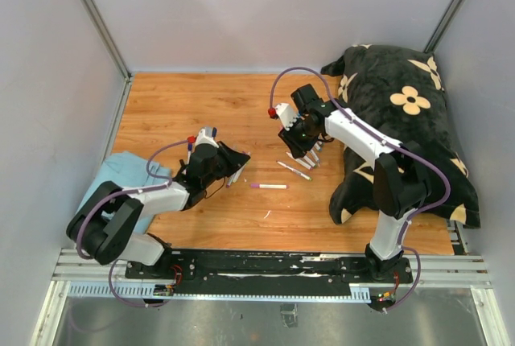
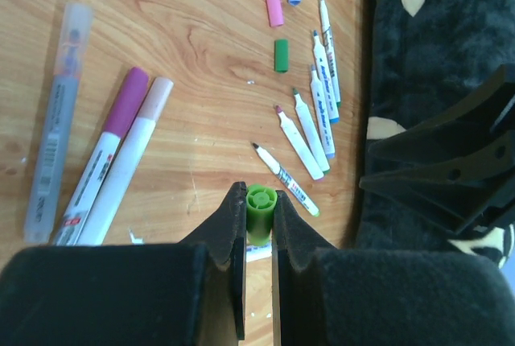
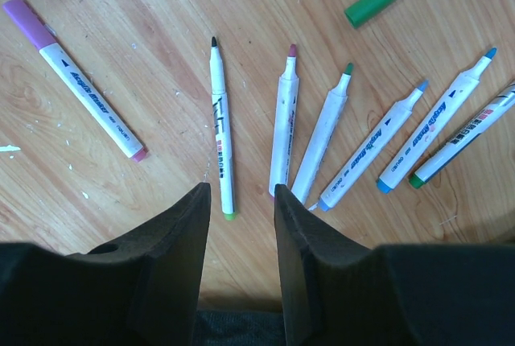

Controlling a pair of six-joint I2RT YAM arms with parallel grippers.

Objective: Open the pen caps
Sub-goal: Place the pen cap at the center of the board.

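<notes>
Here, the left gripper (image 2: pixel 259 201) pinches a small green plastic cap (image 2: pixel 260 211). The right gripper (image 3: pixel 241 193) gapes empty above uncapped white marker pens (image 3: pixel 283 121).

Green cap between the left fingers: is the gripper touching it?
Touching. In the left wrist view, the left gripper presses against both sides of the green cap, with no gap.

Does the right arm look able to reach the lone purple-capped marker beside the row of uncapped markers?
Probably yes. The right end effector is open and empty, close to the purple-capped marker, which lies apart on the wooden table with nothing over it.
</notes>
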